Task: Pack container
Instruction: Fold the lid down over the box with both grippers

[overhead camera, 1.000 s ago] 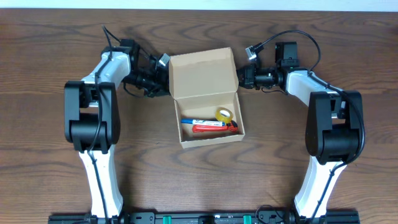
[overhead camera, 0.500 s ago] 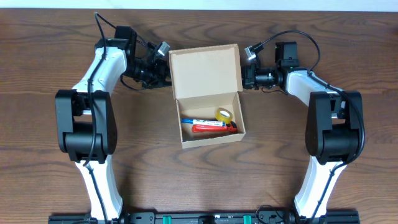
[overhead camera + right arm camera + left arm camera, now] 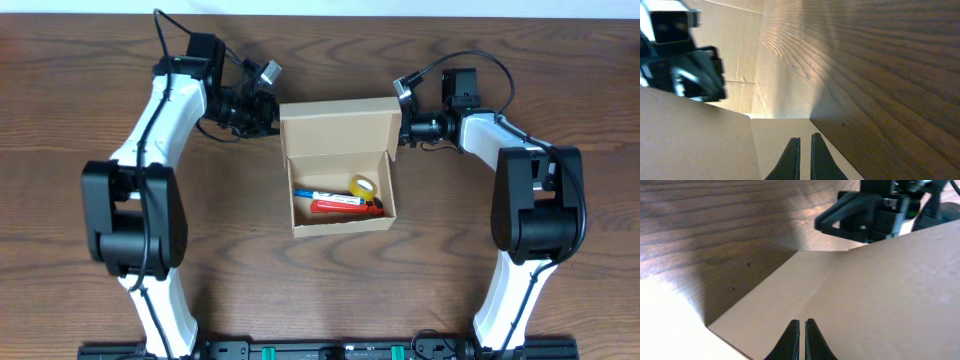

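The tan cardboard container (image 3: 342,217) stands open at the table's middle. Inside lie a blue pen (image 3: 318,193), a red tool (image 3: 340,206) and a yellow tape roll (image 3: 362,185). Its flap lid (image 3: 340,125) is tilted up from the back edge. My left gripper (image 3: 272,112) is shut, at the lid's left back corner. My right gripper (image 3: 400,128) is shut, at the lid's right back corner. In the left wrist view the shut jaws (image 3: 802,326) rest against the lid's outer face (image 3: 880,295). In the right wrist view the shut jaws (image 3: 805,141) rest against the lid (image 3: 695,140).
The dark wooden table (image 3: 320,290) surrounds the container. Each wrist view shows the other gripper beyond the lid: the right one in the left wrist view (image 3: 870,212), the left one in the right wrist view (image 3: 680,55). Cables loop above both wrists.
The lid has swung up from lying flat behind the box to a steeper tilt. My left arm has moved up with it. My right gripper has barely moved.
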Available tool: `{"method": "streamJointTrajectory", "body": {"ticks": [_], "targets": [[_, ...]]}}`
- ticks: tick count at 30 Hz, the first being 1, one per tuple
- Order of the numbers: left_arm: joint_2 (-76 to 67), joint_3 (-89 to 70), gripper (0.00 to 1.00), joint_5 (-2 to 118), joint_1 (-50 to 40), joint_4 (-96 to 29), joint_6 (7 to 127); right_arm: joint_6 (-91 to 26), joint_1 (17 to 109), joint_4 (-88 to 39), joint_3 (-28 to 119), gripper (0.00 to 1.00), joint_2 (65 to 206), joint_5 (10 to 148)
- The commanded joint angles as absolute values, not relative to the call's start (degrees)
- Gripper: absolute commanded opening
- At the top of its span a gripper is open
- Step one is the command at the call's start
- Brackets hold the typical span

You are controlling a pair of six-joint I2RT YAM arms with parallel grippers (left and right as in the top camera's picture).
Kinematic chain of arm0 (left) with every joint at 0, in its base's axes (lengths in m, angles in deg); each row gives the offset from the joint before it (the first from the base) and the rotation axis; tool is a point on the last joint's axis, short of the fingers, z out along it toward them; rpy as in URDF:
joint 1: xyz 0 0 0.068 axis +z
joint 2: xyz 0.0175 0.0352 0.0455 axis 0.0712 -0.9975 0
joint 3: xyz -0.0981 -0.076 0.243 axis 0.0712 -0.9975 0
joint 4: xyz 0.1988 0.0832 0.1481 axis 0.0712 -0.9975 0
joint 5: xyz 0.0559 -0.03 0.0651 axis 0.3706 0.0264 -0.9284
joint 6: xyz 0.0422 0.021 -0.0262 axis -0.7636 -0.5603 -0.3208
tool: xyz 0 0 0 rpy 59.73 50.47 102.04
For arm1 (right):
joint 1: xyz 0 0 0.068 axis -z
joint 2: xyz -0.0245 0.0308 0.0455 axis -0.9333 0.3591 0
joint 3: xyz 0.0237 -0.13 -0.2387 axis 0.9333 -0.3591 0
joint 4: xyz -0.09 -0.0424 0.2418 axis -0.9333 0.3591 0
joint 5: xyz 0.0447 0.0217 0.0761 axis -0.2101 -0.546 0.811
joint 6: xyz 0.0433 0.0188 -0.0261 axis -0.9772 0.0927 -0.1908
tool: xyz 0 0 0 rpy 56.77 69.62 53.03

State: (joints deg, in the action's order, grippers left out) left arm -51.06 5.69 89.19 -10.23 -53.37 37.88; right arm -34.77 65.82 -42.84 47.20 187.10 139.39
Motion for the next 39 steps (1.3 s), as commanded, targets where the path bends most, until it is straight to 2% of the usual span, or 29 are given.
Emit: {"method": "streamJointTrajectory", "body": {"ticks": [1,15,19,21,25,27,30,31,35,39], "targets": [[-46.95,6.81,0.06,87.62,-10.89,-55.8,36.33,-32.32,65.53,-41.66,47.72,0.01,187.27,137.92],[-37.88,6.79,0.06,74.86,-15.83,-76.3,27.1,-25.7,65.66,-33.24,47.72,0.01,187.27,120.94],[-37.58,6.79,0.06,60.15,-17.05,-81.63,27.23,-24.21,65.66,-33.37,47.74,0.01,187.27,119.98],[-37.51,6.79,0.09,50.57,-17.23,-82.31,29.66,-23.91,65.66,-33.37,47.77,0.05,187.25,117.93],[-36.61,6.81,0.2,46.29,-16.4,-79.95,31.34,-22.57,65.66,-32.96,48.55,0.13,186.81,114.03],[-35.72,6.81,0.26,44.21,-15.68,-77.85,32.81,-22.38,65.64,-31.58,49.93,0.14,186.03,108.55],[-34.01,6.81,0.36,39.19,-14.54,-74.37,35.5,-19.93,65.49,-26.73,53.93,0.22,184.06,96.94],[-33.33,6.79,0.42,37.13,-14.15,-73.26,36.59,-19.43,65.34,-24.59,55.79,0.23,183.32,92.22],[-31.11,6.79,0.47,28.48,-13.45,-69.87,40.63,-18.42,64.46,-16.43,63.11,0.21,180.1,79.52],[-28.68,5.78,0.54,24.74,-13.43,-66.53,43.32,-18.81,62.69,-11.08,65.6,0.18,175.47,75.39]]}}
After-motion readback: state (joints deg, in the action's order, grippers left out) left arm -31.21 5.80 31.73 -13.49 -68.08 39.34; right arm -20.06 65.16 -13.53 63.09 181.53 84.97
